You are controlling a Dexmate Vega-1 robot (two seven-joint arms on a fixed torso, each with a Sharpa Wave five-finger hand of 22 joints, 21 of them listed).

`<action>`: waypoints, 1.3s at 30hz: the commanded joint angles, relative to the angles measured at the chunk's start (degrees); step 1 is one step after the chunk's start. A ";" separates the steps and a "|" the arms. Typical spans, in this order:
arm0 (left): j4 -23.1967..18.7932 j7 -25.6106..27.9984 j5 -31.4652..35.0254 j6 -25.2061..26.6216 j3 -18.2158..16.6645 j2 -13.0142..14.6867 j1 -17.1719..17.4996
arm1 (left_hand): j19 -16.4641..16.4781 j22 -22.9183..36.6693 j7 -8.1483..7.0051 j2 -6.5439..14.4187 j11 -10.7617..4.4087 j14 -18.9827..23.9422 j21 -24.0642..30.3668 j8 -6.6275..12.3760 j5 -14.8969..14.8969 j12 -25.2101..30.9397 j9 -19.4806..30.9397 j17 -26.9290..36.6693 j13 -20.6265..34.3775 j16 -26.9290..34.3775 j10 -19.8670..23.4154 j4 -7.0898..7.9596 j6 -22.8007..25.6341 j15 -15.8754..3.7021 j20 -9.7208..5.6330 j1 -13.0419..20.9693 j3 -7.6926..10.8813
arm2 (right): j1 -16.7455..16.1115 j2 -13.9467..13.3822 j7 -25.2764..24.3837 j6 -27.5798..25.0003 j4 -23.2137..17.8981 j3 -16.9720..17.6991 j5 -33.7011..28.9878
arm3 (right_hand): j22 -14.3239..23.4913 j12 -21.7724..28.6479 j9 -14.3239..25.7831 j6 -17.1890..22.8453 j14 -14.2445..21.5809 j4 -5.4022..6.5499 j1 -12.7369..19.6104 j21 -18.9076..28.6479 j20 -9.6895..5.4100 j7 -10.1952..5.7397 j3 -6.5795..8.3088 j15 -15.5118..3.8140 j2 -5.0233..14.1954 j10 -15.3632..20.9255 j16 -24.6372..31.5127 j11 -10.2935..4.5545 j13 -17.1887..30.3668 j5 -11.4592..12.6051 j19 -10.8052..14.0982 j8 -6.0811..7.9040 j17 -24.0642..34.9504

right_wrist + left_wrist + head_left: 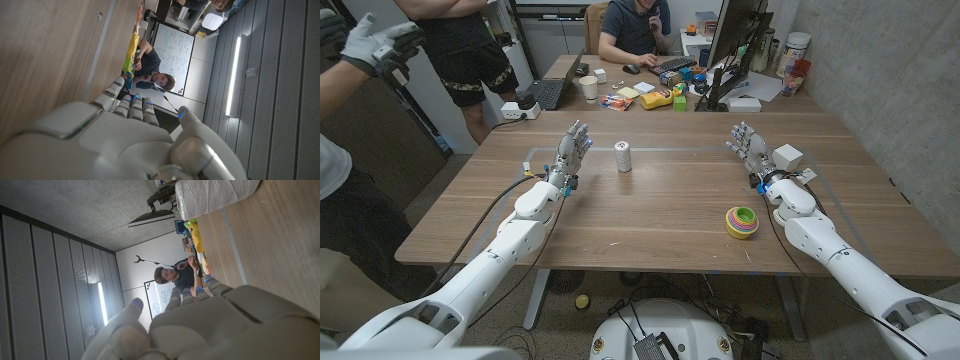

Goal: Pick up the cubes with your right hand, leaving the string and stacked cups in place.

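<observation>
Wooden desk [650, 215] carries the stacked cups [741, 222] nearest, close to the right forearm and meant to stay put. Farther on, the right hand [748, 146] stands with fingers apart, holding nothing, just beside the white cube [787, 158], handy for picking. Left hand [572, 150] likewise empty, fingers apart, near the string spool [623, 156].

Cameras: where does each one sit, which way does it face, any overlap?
Head view: on the robot's head, looking down at the table; left hand, right hand, both arms show.
Left wrist view: behind the left hand, facing the string spool.
Right wrist view: behind the right hand, facing along the table.
Shared: the seated person.
</observation>
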 commanded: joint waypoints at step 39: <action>5.03 -7.57 9.29 2.58 -9.92 -9.25 -1.30 | -0.42 0.14 0.29 4.10 -0.02 -2.84 0.23 0.39 0.40 0.41 0.12 0.13 0.09 0.24 -0.10 -0.03 0.17 -0.09 0.16 0.03 -0.58 | 6.52 -5.04 -6.40 7.79 0.73 -1.38 -18.51 | 0.05 1.72 0.61 11.39 8.12 -9.00 6.45 1.45 4.85 -2.49 -1.04 0.84 -4.29 7.54 1.25 -0.92 0.60 -0.78 8.07 2.47 -0.06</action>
